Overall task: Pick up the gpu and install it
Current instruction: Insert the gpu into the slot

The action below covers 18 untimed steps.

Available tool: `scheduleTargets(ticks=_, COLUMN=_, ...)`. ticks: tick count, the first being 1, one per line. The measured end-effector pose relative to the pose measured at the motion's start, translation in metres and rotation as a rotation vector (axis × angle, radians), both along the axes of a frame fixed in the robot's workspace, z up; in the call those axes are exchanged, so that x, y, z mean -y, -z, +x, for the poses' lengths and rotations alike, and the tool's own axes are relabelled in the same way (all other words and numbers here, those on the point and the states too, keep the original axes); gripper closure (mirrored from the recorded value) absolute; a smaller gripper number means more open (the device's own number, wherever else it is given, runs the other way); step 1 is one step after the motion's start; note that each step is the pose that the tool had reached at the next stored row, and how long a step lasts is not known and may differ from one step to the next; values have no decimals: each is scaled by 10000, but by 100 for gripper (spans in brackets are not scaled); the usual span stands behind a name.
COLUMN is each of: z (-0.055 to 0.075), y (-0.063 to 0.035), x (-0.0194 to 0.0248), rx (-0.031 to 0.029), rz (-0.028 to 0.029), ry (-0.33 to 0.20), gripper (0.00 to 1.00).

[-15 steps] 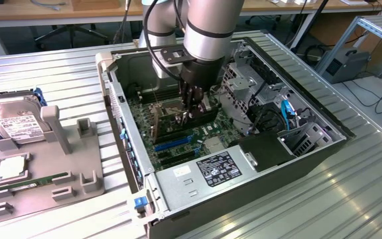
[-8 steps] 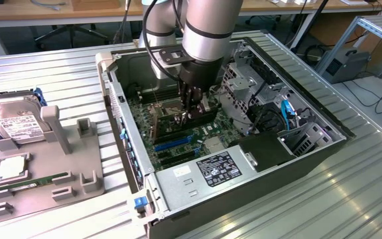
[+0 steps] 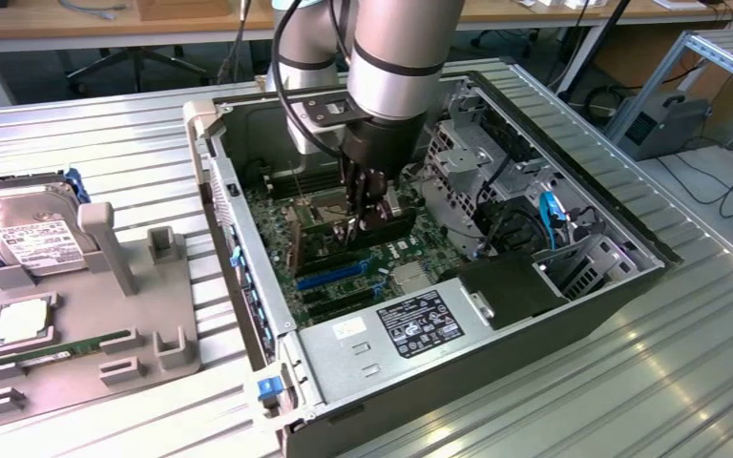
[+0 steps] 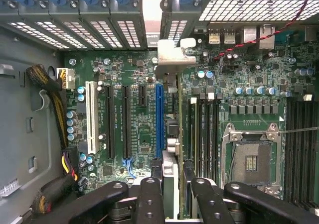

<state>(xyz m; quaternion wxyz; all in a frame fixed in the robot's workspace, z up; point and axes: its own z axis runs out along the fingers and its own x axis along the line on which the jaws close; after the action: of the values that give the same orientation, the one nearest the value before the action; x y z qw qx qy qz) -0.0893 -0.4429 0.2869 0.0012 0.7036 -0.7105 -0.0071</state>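
My gripper [image 3: 373, 212] hangs inside the open computer case [image 3: 596, 286], low over the motherboard [image 3: 341, 277]. It is shut on the gpu [image 3: 389, 227], a dark flat card held upright between the fingers. In the wrist view the gpu [image 4: 172, 144] appears edge-on, running from between my black fingers [image 4: 149, 199] to its pale metal bracket [image 4: 174, 55] at the rear slot openings. The card stands just beside the long blue slot [image 4: 159, 119], on the side toward the memory slots. Whether its edge touches a slot I cannot tell.
A grey fixture tray [image 3: 150, 343] at the exterior view's left holds a hard drive [image 3: 30, 234], a green RAM stick [image 3: 73, 345] and a small square chip [image 3: 23, 320]. Inside the case are the power supply [image 3: 418, 324], a drive cage [image 3: 475, 157], the empty CPU socket [image 4: 249, 159] and cable bundles [image 4: 50, 99].
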Motion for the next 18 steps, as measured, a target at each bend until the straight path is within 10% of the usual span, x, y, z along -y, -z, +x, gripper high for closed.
scheduleTargets(ticks=18, z=-14, y=10, x=12, rx=0, rz=-28, ry=0, gripper=73)
